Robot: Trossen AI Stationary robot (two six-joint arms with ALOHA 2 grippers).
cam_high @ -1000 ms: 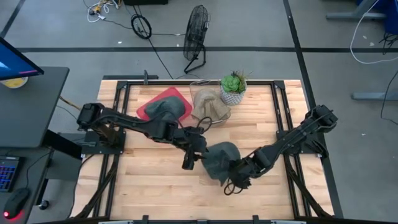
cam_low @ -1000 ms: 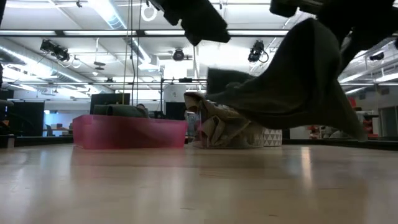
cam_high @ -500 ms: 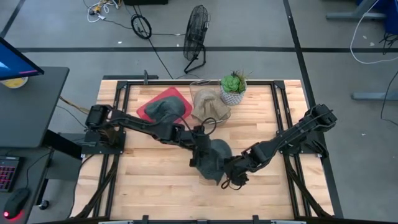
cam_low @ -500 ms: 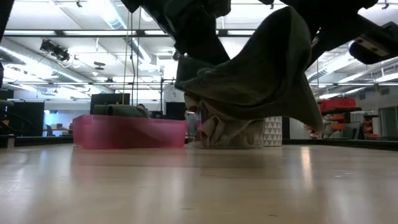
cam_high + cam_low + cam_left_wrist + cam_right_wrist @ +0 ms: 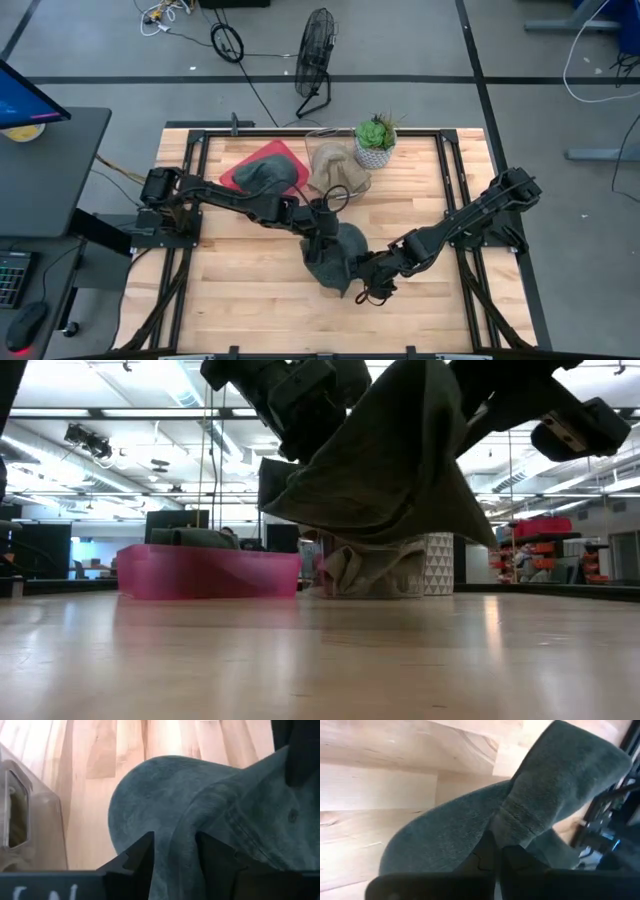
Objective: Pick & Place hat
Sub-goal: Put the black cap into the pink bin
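A dark grey-green hat (image 5: 338, 258) hangs between both grippers above the table's middle, and the low view shows the hat (image 5: 390, 470) clear of the wood. My left gripper (image 5: 322, 243) reaches in from the table's left and is closing on the hat's left part. My right gripper (image 5: 368, 272) comes from the right and is shut on its right part. Each wrist view is filled by the hat (image 5: 165, 785) (image 5: 445, 835). My left gripper (image 5: 175, 852) is closing on a raised fold of the hat's cloth (image 5: 176, 827) between its two fingers (image 5: 142, 855), coming from the table's left and slanting down. The hat is lifted clear and sags below the fingers. My right gripper (image 5: 496, 855) pinches a ridge of the hat's cloth (image 5: 520, 815) between its fingers (image 5: 485, 852), coming from the table's right. The hat is off the table, and its loose cloth droops toward the wood below the hold.
A red tray (image 5: 240, 172) at the far left holds another dark hat (image 5: 268, 172). A beige hat (image 5: 338, 170) lies next to it, with a potted plant (image 5: 375, 145) to its right. Bare wood spreads along the near edge (image 5: 250, 300).
My left gripper has moved down to the hat and is closing on its left part. My right gripper has carried the hat a little toward the table's left. The hat has risen and now hangs bunched between both grippers.
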